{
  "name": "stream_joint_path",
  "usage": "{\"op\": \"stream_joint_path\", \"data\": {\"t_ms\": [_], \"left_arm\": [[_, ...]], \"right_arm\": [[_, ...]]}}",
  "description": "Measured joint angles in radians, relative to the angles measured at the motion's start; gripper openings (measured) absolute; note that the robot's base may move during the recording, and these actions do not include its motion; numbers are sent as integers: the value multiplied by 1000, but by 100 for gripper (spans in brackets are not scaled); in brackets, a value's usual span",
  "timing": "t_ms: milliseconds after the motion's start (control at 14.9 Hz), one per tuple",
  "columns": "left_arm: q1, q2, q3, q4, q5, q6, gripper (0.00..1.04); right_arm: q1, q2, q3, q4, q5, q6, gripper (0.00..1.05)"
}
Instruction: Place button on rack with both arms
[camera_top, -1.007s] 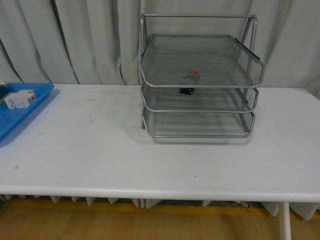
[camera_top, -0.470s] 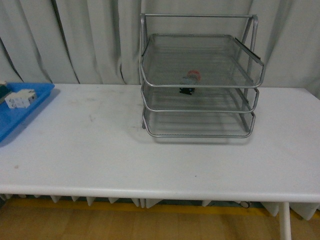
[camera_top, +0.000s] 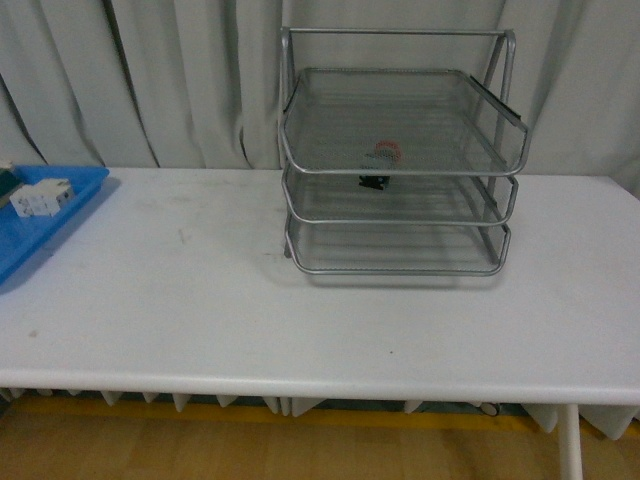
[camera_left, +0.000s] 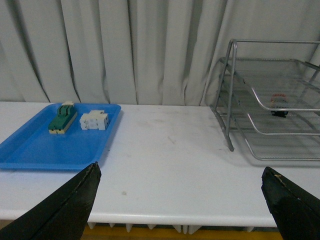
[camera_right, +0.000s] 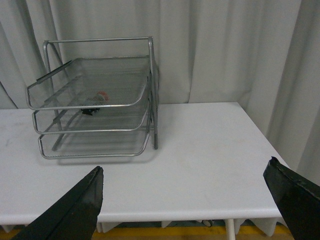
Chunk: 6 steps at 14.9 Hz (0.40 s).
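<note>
Rack (camera_top: 398, 150) stands at the back of the white table (camera_top: 300, 320), close to the grey curtain (camera_top: 180, 80); its three mesh trays sit stacked in an upright frame. The button (camera_top: 384, 158) lies in the middle tray, a little left of its middle; its red cap shows through the mesh, and its dark body shows just below the top tray's rim wire. From the left wrist the button (camera_left: 278, 102) shows as a red and dark speck inside the rack (camera_left: 270, 100), and from the right wrist it (camera_right: 97, 101) appears in the same middle tray of the rack (camera_right: 95, 100).

Well left of the rack, at the table's edge, lies a blue tray (camera_top: 45, 225). In it a white block (camera_top: 40, 198) rests, and the left wrist view shows a green-topped block (camera_left: 62, 118) just beside the white block (camera_left: 94, 120), both toward the far end of the blue tray (camera_left: 50, 147).

No arm shows in the front view. The left gripper (camera_left: 180, 205) has its jaws wide apart, with nothing between them, hanging well short of the rack. The right gripper (camera_right: 190, 205) has its jaws spread wide as well and holds nothing, facing the rack from the table's other side.
</note>
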Motion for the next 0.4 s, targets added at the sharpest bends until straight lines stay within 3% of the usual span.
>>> {"op": "stream_joint_path", "data": {"t_ms": [403], "left_arm": [[0,0,0,0,0,0,98]], "right_arm": [[0,0,0,0,0,0,98]]}}
